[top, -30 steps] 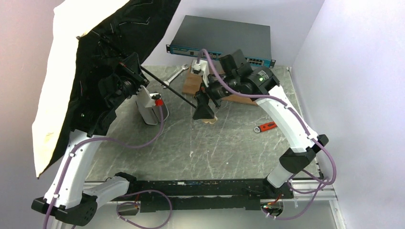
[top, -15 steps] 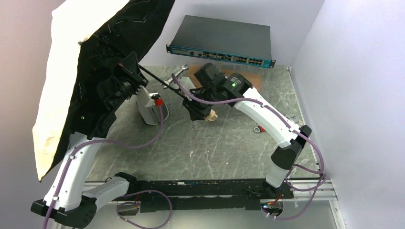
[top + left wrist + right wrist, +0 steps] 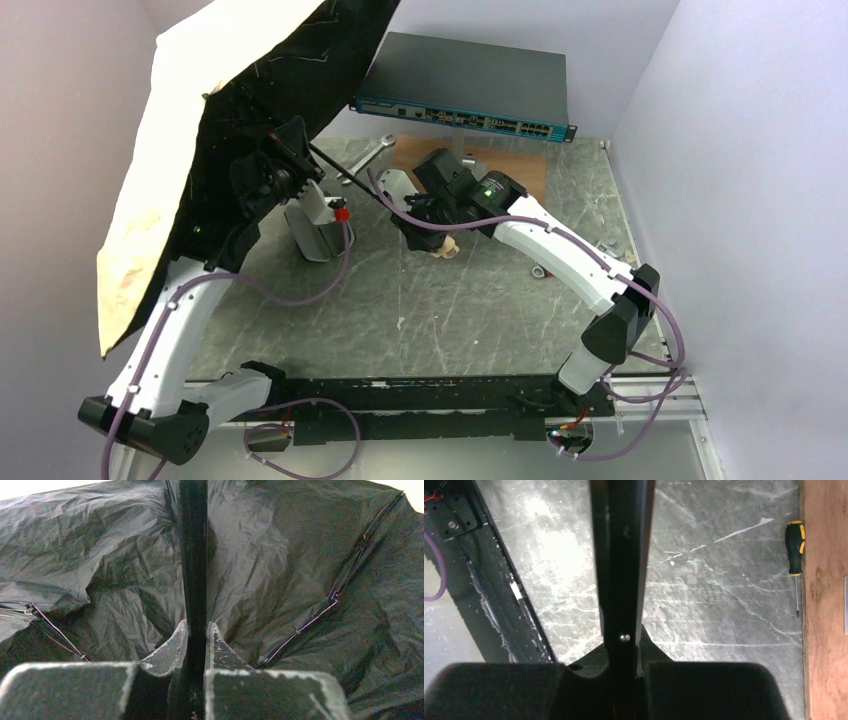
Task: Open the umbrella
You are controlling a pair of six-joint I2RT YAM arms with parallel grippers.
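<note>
The umbrella (image 3: 150, 190) stands open at the left, cream outside, black lining (image 3: 270, 70) facing the arms. Its black shaft (image 3: 355, 185) slants down and to the right to a pale handle (image 3: 446, 246) well above the table. My left gripper (image 3: 300, 150) is shut on the shaft close under the canopy. The left wrist view shows that shaft (image 3: 194, 555) pinched by my left gripper (image 3: 196, 630), with lining (image 3: 280, 555) and thin ribs (image 3: 345, 580) behind. My right gripper (image 3: 415, 225) is shut on the shaft's lower end. In the right wrist view the shaft (image 3: 621, 555) runs up from my right gripper (image 3: 621, 645).
A dark-grey network switch (image 3: 470, 85) leans at the back wall. A silver wrench (image 3: 365, 160) lies under the shaft. A wooden board (image 3: 525, 185) lies behind the right arm, and beside the board (image 3: 824, 605) lies a black-and-yellow screwdriver (image 3: 794, 535). An orange-handled tool (image 3: 541, 268) peeks from under the right forearm.
My right gripper swung left onto the lower shaft and closed on it. The left arm shifted, tipping the canopy to the right.
</note>
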